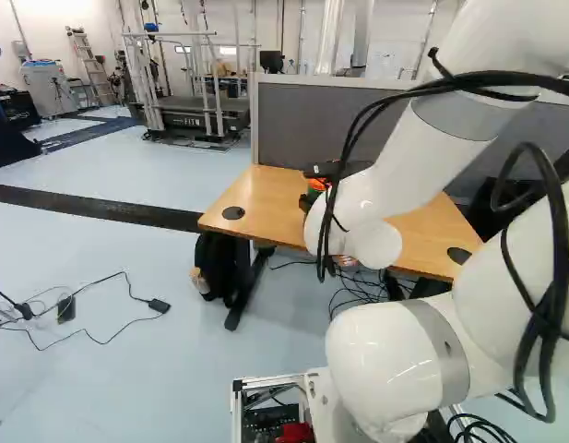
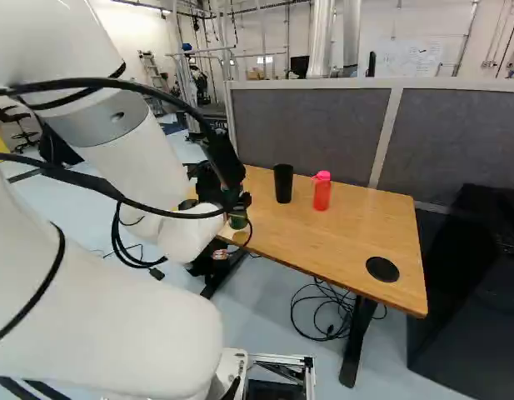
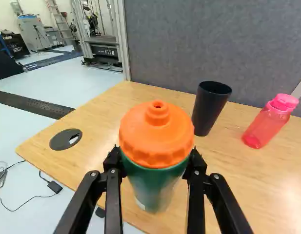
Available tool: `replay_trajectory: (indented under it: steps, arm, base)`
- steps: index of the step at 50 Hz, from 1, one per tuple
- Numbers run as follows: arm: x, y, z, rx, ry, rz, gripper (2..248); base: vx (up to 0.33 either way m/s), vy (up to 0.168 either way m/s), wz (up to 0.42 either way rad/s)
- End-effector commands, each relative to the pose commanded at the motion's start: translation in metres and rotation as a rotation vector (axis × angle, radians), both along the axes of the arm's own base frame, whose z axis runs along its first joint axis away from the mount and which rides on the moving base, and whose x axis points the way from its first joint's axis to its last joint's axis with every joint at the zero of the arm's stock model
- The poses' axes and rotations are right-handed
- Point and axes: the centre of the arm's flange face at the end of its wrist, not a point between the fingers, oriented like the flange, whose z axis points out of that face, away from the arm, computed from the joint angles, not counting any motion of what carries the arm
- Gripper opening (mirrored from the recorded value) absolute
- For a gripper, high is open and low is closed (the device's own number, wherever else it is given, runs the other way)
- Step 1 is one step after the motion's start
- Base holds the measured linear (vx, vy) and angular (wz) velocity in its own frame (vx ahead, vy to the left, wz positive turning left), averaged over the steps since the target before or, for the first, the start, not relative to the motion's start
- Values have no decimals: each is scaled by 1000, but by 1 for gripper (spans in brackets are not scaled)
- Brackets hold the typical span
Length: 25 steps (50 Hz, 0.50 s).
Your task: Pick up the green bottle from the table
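Observation:
In the right base view my gripper (image 2: 241, 201) is over the near left part of the wooden table (image 2: 348, 242), partly behind the arm, with the green bottle (image 2: 238, 221) at it. From the wrist, the gripper (image 3: 156, 158) is shut on the green bottle (image 3: 152, 183), one finger pressed to each side just below its orange lid (image 3: 156, 134). The bottle stands roughly in line with the fingers. Whether its base touches the table cannot be told. The left base view shows only a bit of bottle beside the arm.
A black cup (image 3: 209, 109) and a pink-red bottle (image 3: 270, 122) stand beyond the green bottle. Grey partition panels (image 2: 306, 129) line the table's far side. A black bag (image 1: 215, 263) hangs by the table's left end, and cables (image 2: 323, 312) lie underneath.

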Motion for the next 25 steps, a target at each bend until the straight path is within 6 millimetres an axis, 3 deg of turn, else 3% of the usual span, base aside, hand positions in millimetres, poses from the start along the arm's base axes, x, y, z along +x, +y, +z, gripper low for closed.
replay_trajectory:
  steps: [25]
  arm:
    - [-3,0,-2,0,2,1,120]
  base:
    - [0,0,0]
